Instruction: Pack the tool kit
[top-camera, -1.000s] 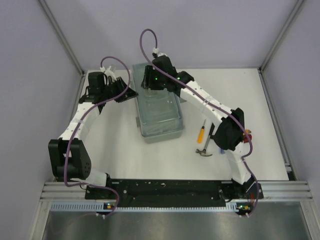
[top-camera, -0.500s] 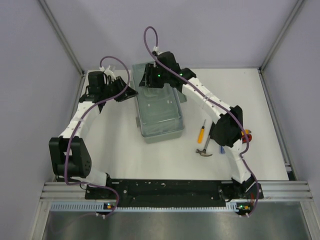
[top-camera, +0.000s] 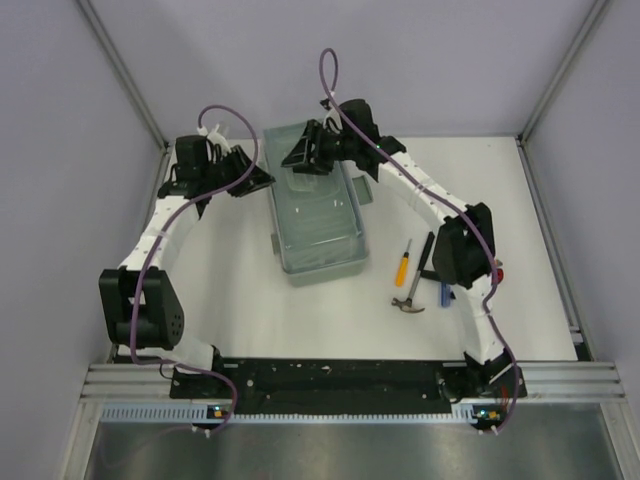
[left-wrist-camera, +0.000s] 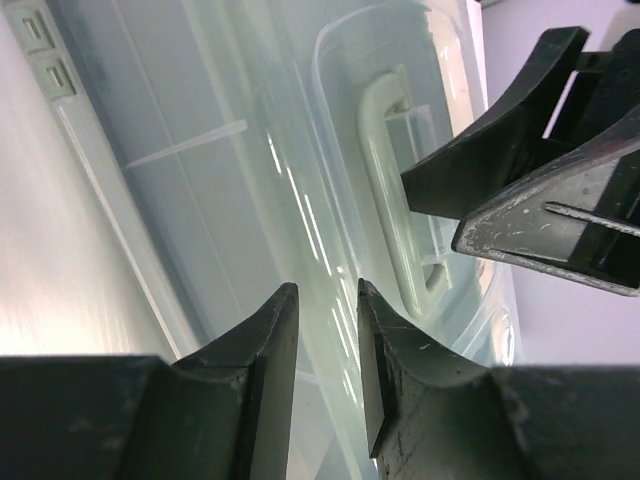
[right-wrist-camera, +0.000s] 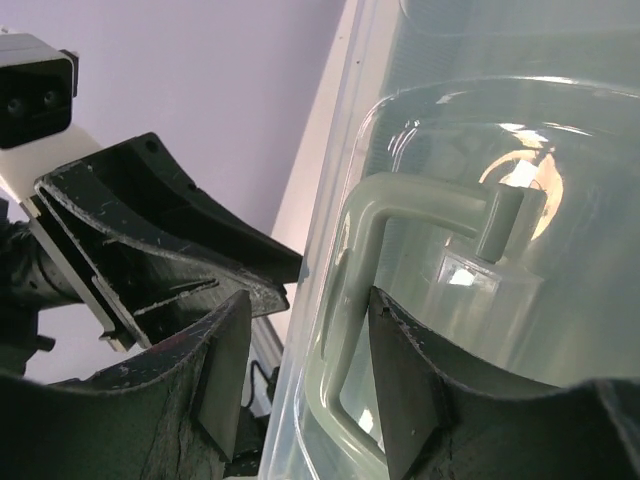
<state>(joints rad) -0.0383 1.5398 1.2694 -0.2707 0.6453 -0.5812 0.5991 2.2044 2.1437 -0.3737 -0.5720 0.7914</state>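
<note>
The lidded clear box (top-camera: 318, 225) sits on the counter (top-camera: 230, 290). At its far end the right end effector (right-wrist-camera: 308, 300) is spread wide over the lid handle (right-wrist-camera: 345, 250). The left end effector (left-wrist-camera: 326, 290), fingers narrowly apart and pinching nothing, is at the box's far left edge. A screwdriver (top-camera: 402, 264) and a hammer (top-camera: 408, 303) lie right of the box.

Surroundings, top external view:

1. Table (top-camera: 240, 300): white, matte, rectangular top.
2. Back wall (top-camera: 430, 60): plain lilac panel. Left wall (top-camera: 50, 200) and right wall (top-camera: 615, 220) match it.
3. Left post (top-camera: 120, 70) and right post (top-camera: 565, 70): grey metal, each slanting up from a far corner of the table.
4. Side rail (top-camera: 550, 240): grey, running along the table's right edge.
5. Front rail (top-camera: 120, 380): silver slotted extrusion along the near edge, with a black plate (top-camera: 340, 375) set into its middle.
6. Toothed strip (top-camera: 330, 412): white, just below the front rail (possibly a cable comb, too small to be sure).
7. Metal sheet (top-camera: 350, 450): brushed grey, nearest the camera.
</note>
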